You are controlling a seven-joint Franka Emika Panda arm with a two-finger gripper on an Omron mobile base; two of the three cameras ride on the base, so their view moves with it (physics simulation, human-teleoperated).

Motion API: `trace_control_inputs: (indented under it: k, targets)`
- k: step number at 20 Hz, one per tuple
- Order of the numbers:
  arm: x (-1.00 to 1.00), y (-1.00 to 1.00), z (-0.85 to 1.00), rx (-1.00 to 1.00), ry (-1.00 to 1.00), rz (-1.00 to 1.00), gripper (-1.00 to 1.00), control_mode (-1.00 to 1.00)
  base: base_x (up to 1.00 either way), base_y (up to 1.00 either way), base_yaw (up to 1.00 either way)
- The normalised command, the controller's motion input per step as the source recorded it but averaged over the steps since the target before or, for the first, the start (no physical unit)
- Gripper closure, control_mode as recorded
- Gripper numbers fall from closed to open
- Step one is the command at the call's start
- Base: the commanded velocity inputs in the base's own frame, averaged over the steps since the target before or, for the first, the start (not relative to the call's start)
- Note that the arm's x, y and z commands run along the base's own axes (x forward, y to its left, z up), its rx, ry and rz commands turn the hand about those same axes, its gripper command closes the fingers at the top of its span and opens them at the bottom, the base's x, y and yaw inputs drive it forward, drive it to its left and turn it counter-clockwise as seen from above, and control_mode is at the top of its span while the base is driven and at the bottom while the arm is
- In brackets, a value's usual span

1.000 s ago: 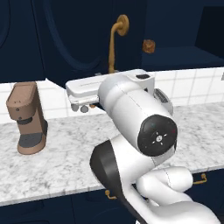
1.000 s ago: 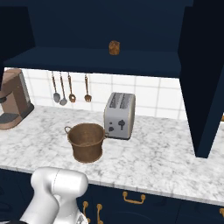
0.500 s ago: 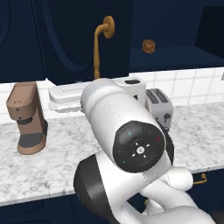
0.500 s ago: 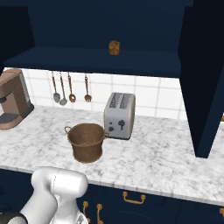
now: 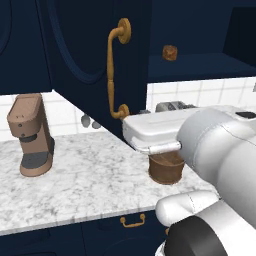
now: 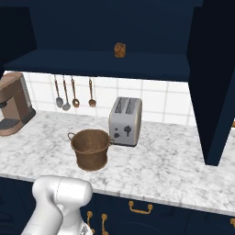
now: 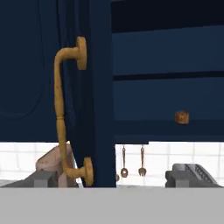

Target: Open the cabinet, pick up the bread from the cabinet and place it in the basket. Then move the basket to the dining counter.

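Gaping wide, pincer (image 7: 112, 177) facing open cabinet (image 7: 94, 87), bread (image 7: 182, 117) on shelf; basket (image 6: 90, 148) beside toaster (image 6: 125, 121)

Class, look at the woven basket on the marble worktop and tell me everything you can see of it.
The basket is round, brown and bucket-shaped, with a thick rim and small side handles. It stands upright and looks empty on the grey-veined marble worktop, just in front and to the left of the silver toaster, close to it. In the left base view the arm hides its top.

Even, diffuse rendered lighting; no glare. The cabinet (image 6: 110, 36) interior is dim. No shadow shows beneath the basket (image 6: 91, 148). All views sharp, undistorted.
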Motion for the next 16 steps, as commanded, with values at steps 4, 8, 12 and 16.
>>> trace_control_inputs:
  k: [4,8,12,16]
  targets:
    - [0.04,-1.0,0.0,0.1,0.0,0.13,-1.0,-1.0,0.0,0.0,0.0]
    - [0.29,-1.0,0.0,0.13,0.01,0.22,-1.0,-1.0,0.0,0.0,0.0]
    - [0.68,-0.88,0.0,0.13,0.01,0.37,-1.0,-1.0,0.0,0.0,0.0]
    - [0.95,-0.19,-0.07,0.01,0.0,0.52,-1.0,-1.0,0.0,0.0,0.0]
